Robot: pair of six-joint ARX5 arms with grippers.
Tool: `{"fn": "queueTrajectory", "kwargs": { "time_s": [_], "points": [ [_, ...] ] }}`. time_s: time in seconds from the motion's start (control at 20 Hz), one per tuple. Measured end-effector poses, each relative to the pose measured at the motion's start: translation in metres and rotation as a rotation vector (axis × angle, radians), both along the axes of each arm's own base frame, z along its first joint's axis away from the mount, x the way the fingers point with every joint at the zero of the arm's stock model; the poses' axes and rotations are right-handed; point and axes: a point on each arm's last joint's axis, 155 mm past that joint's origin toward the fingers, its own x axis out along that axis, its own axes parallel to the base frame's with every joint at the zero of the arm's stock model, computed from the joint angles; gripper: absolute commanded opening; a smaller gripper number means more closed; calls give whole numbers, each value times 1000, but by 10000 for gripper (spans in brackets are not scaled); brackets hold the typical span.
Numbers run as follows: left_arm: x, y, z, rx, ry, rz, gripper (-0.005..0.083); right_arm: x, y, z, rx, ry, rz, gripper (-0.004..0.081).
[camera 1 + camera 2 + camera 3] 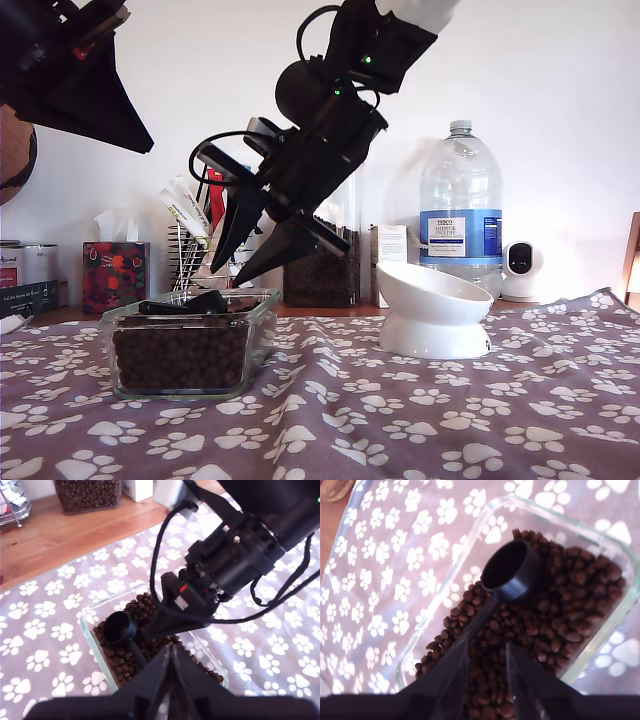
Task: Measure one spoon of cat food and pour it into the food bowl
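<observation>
A paw-print cloth covers most of the table. Above it, one black arm comes in at the exterior view's upper left and ends in my first tool, held high over the cloth. Its fingers lie together with nothing between them. It looks down on the other arm, which slants from the top centre of the exterior view toward the dish. That arm carries my second tool, whose tips sit just above the dish's rim. A big clear water bottle stands at the back, on the exterior view's right. A jar of kibble and a tissue box are also along the back. The dish is a rectangular glass one, near the exterior view's left, and is filled most of the way with cat food. The white food bowl stands well apart from it toward the exterior view's right, its rim tilted, and I cannot see inside it. The spoon lies on the kibble in the dish, cup up and looking empty. Its handle runs back toward my second tool. That tool's fingers are apart, and the handle end meets one of them. I cannot tell if they touch.
</observation>
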Motion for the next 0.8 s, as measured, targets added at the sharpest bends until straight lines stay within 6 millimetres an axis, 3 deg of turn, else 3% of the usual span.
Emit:
{"fn": "queueTrajectory", "kwargs": {
  "time_s": [0.1,0.35,0.8],
  "points": [
    [0,-1,0,-2,1,-3,-20,2,-8,7,-27,-30,45,-12],
    [1,-1,3,-8,-10,-3,-20,19,-52,11,-201,-161,59,-10],
    [19,24,10,-31,-33,87,-20,33,-71,140,-153,-508,-6,-11]
  ]
}}
